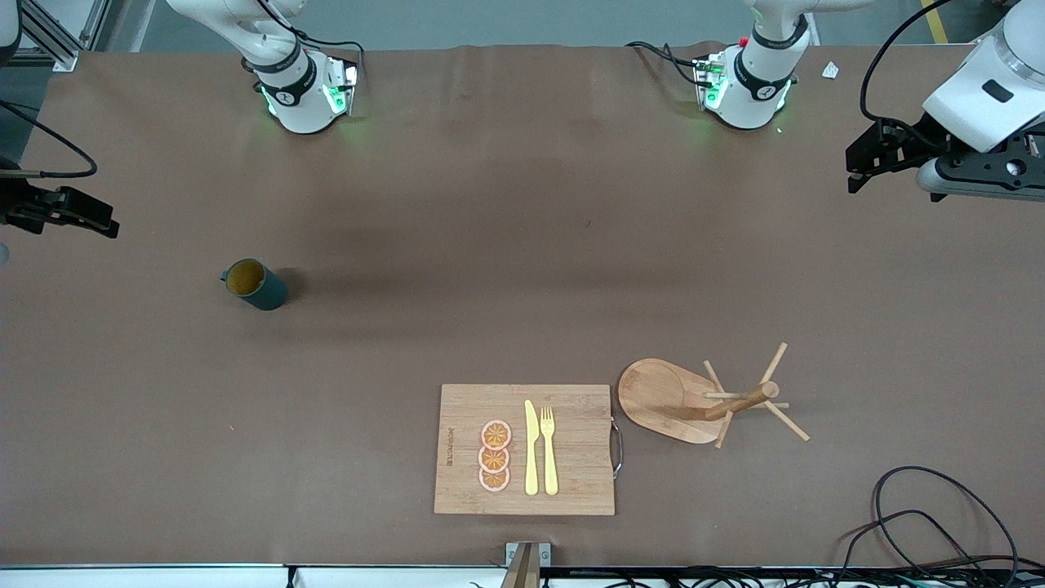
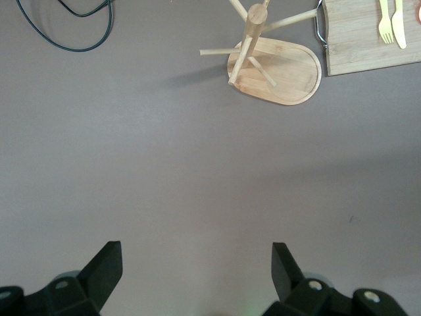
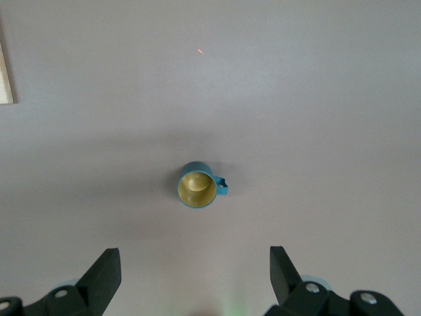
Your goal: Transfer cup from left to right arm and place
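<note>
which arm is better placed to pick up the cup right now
Right. The cup stands upright at the right arm's end of the table, and the open right gripper has it in its wrist view. The open left gripper is up at the left arm's end, near the wooden mug tree.

A brown matte cover spreads across the counter, wrinkled slightly along the bases' edge. Black cables coil at one camera-side corner, and grey floor shows past the far edge.
</note>
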